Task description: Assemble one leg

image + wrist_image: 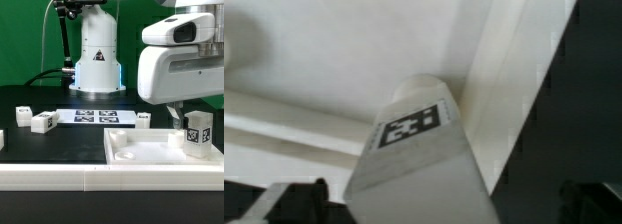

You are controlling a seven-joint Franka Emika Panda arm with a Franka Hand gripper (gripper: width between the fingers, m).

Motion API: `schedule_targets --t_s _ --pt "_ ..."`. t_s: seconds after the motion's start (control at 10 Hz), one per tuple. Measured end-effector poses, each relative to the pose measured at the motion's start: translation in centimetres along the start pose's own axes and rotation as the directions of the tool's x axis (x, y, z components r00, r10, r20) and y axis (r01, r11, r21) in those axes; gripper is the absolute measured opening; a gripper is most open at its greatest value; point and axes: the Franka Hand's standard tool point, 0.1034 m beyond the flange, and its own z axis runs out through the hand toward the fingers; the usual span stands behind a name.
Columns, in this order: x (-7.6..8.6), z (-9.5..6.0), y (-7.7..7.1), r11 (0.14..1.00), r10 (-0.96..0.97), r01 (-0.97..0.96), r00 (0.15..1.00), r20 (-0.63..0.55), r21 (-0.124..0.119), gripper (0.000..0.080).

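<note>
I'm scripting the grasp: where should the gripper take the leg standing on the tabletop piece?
I'd grip the leg near its top, across two opposite flat faces, coming straight down: it stands upright on the tabletop piece, and the open gripper hangs above it.

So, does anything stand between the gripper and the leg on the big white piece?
Nothing visible does. In the wrist view the leg shows directly ahead of the open gripper, with no other part between them.

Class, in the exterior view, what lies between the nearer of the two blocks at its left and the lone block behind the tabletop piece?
The marker board lies between that left block and the lone block; only the exterior view shows it.
</note>
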Motion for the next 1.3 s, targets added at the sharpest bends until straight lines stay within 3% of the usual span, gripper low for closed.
schedule_targets --t_s 0.1,0.3,0.4,0.5,0.7,0.9,1.3 --pt "0.0 0.0 -0.01 1.0 0.001 -0.001 1.0 0.0 0.0 0.0648" --pt "0.0 0.0 0.01 1.0 0.001 -0.001 1.0 0.0 0.0 0.0397" --pt "-0.01 0.0 0.07 1.0 0.002 -0.002 1.0 0.0 -0.001 0.0397" --pt "-0.03 0.01 0.14 1.0 0.009 -0.009 1.0 0.0 -0.001 0.0291" --pt "-0.04 0.0 0.18 0.999 0.036 -0.036 0.999 0.001 0.0 0.0291" --pt "-0.14 -0.06 0.49 0.959 0.281 -0.281 0.96 0.011 0.026 0.0291" --pt "-0.26 0.2 0.81 0.719 0.694 -0.694 0.72 0.015 0.034 0.0291"
